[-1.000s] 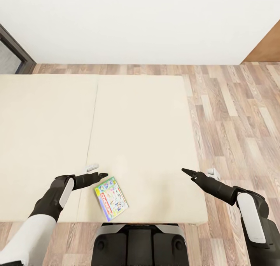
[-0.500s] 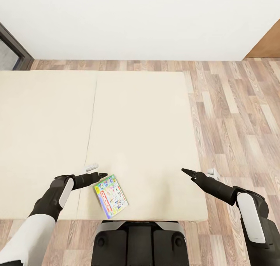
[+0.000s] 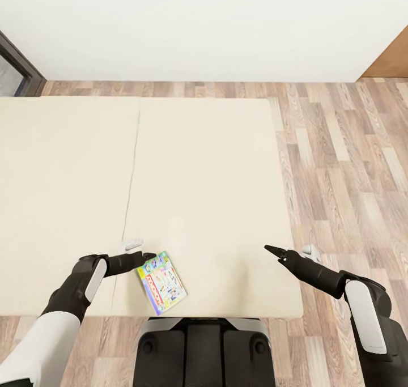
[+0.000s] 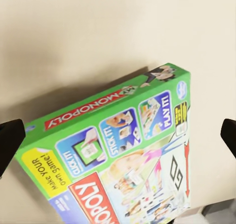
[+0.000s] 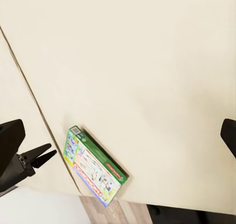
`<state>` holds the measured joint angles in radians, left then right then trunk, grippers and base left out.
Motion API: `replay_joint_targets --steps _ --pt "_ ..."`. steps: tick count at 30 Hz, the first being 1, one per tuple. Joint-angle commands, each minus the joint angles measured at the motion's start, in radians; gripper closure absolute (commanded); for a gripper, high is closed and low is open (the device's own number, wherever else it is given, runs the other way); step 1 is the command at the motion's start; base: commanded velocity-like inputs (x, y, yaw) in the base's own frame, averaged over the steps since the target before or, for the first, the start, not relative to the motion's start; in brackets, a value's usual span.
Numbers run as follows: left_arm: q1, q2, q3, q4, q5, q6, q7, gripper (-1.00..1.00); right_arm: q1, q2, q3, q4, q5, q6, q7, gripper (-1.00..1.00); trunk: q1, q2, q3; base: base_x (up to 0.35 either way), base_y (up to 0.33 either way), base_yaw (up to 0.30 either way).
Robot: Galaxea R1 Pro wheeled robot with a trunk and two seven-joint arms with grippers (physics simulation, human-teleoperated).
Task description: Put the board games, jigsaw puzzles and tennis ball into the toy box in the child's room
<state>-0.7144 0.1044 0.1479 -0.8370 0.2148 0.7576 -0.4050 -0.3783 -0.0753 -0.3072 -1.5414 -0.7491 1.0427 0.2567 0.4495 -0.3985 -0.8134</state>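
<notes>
At the left, the left gripper (image 3: 148, 255) hangs low over the near edge of the bed (image 3: 198, 166), its tip just beside the upper corner of the one board game (image 3: 162, 283) on the cream cover. In the left wrist view its two fingertips (image 4: 11, 137) stand wide apart at either side of the green Monopoly box (image 4: 120, 157), holding nothing. The box lies flat near the bed's near edge, turned at a slant to that edge, left of the middle of what shows and just right of the seam that runs down the cover.

The step in hand looks like the pick-up of this game. To do it well, I would turn the wrist so the jaws line up across the box's narrower side, come down until the fingers straddle both long edges, and close firmly before lifting; a flat box on a soft cover may tip or slide if it is caught by a corner only.

Further right, the right gripper (image 3: 276, 252) hovers above the bed's near right corner, well apart from the box; its tips stand wide apart and empty.

Counted: one game box, one bed, two grippers.
</notes>
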Motion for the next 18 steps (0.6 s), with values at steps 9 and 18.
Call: replay_joint_targets --steps 9,18 --pt "0.0 -0.002 0.003 0.015 0.001 0.034 0.028 -1.0 -0.001 0.0 -0.002 0.0 0.009 0.005 0.01 -1.0 0.0 -0.002 -0.016 0.0 0.0 0.0" --pt "-0.002 0.001 0.005 0.019 0.002 0.037 0.041 -1.0 -0.001 0.0 -0.002 0.0 0.008 0.004 0.01 -1.0 0.0 -0.002 -0.029 0.0 0.0 0.0"
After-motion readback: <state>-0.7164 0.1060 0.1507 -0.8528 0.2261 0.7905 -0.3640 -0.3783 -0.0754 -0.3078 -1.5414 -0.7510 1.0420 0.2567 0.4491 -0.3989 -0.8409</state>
